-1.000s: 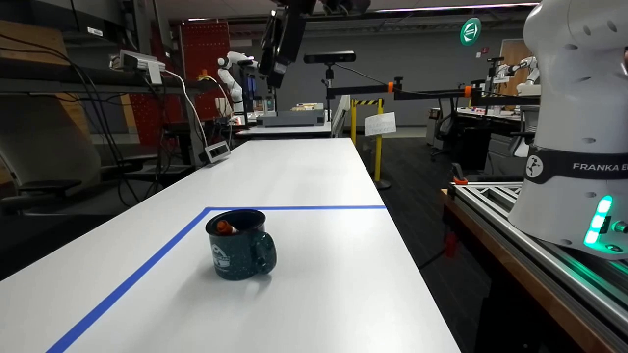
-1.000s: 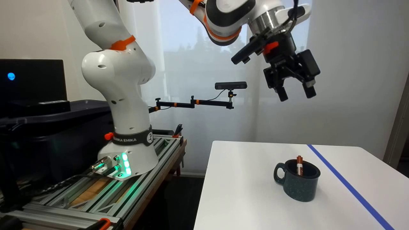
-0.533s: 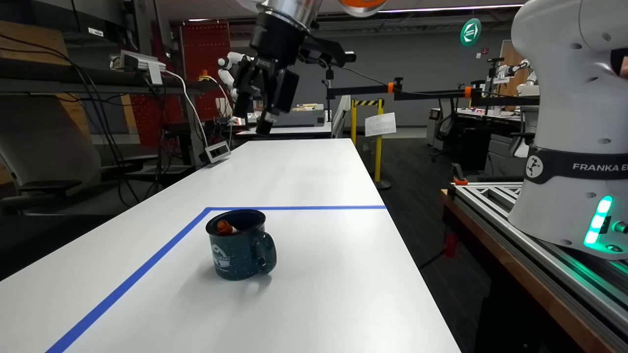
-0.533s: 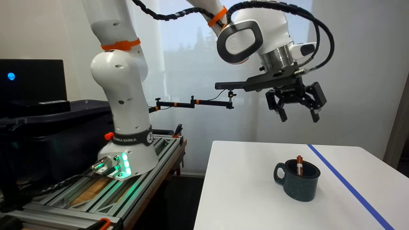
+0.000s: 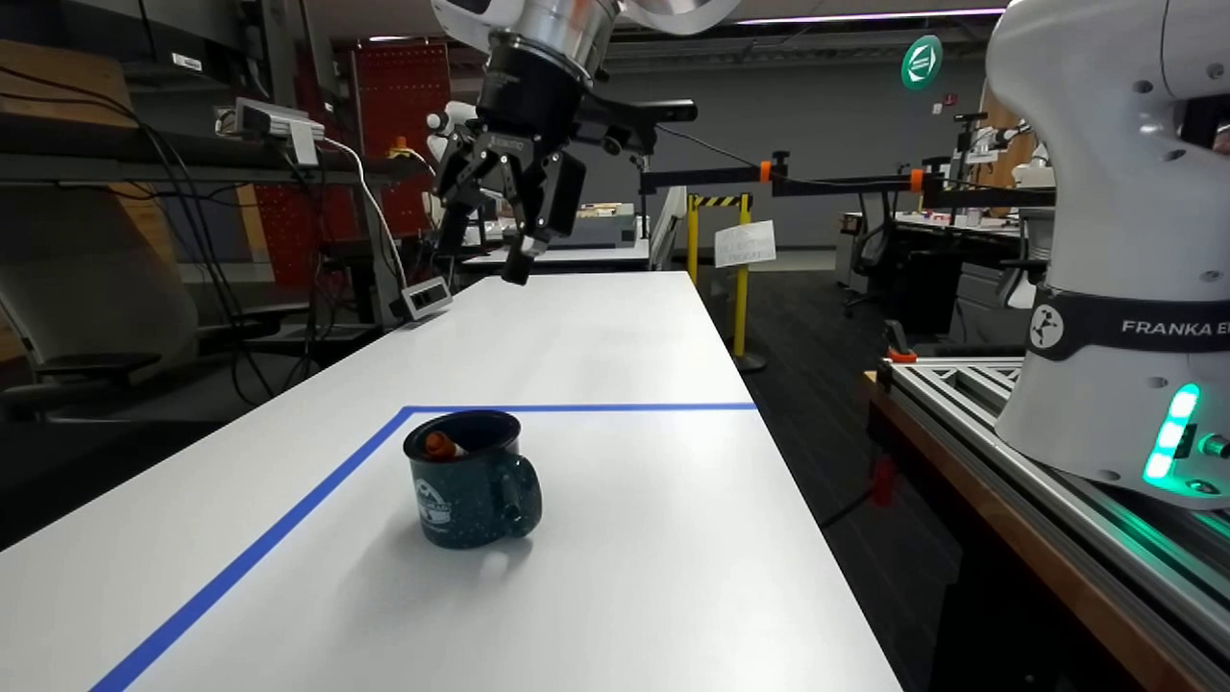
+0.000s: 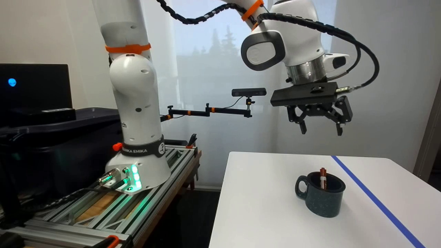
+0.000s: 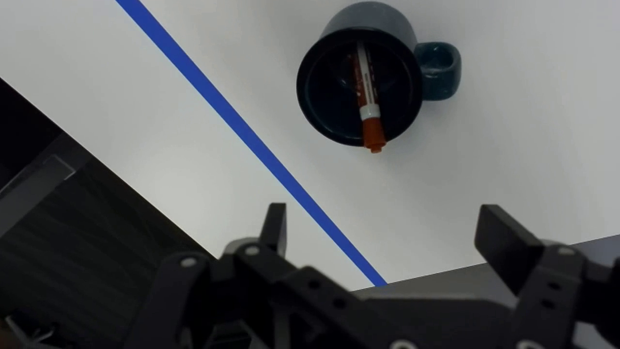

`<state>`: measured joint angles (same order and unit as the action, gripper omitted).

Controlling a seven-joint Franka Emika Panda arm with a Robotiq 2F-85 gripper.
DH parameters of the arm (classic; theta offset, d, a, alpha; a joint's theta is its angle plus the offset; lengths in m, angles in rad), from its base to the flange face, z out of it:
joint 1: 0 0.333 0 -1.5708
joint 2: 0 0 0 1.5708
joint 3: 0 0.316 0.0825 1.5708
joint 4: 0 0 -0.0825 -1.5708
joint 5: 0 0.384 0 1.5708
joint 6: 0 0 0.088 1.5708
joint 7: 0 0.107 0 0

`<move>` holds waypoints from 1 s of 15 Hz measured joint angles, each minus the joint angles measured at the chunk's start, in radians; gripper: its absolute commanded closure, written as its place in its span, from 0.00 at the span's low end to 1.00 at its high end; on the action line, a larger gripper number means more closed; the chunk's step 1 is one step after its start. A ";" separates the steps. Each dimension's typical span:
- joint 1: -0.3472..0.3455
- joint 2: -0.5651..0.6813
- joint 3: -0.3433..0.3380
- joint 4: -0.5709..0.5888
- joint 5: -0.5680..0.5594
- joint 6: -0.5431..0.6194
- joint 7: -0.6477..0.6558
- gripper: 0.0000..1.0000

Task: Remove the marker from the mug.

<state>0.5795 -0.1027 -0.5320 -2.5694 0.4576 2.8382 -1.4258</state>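
The dark teal mug (image 5: 469,505) stands upright on the white table. It also shows in an exterior view (image 6: 324,203) and at the top of the wrist view (image 7: 368,17). The orange-red marker (image 6: 323,178) leans inside the mug, its cap end just above the rim. In the wrist view the marker (image 7: 370,111) lies across the mug's opening, cap toward my gripper. My gripper (image 6: 321,133) is open and empty, well above the table and above the mug. Its fingers are spread wide in the wrist view (image 7: 383,208), with the mug ahead of them, not between them.
Blue tape (image 5: 298,514) runs along the white table (image 5: 625,577) beside the mug, and also shows in the wrist view (image 7: 242,126). The mug's handle (image 7: 441,70) sticks out to one side. A camera on a black bar (image 6: 248,92) stands behind the table.
My gripper has come down and turned to point more straight at the table, with its fingers staying open. The mug and the marker have not moved.
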 measured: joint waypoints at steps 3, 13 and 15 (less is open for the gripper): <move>0.007 0.049 -0.060 0.052 0.142 -0.073 -0.215 0.00; -0.008 0.360 -0.039 0.226 0.394 -0.132 -0.456 0.00; -0.018 0.412 -0.019 0.259 0.413 -0.132 -0.458 0.00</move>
<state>0.5612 0.3094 -0.5510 -2.3099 0.8704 2.7061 -1.8839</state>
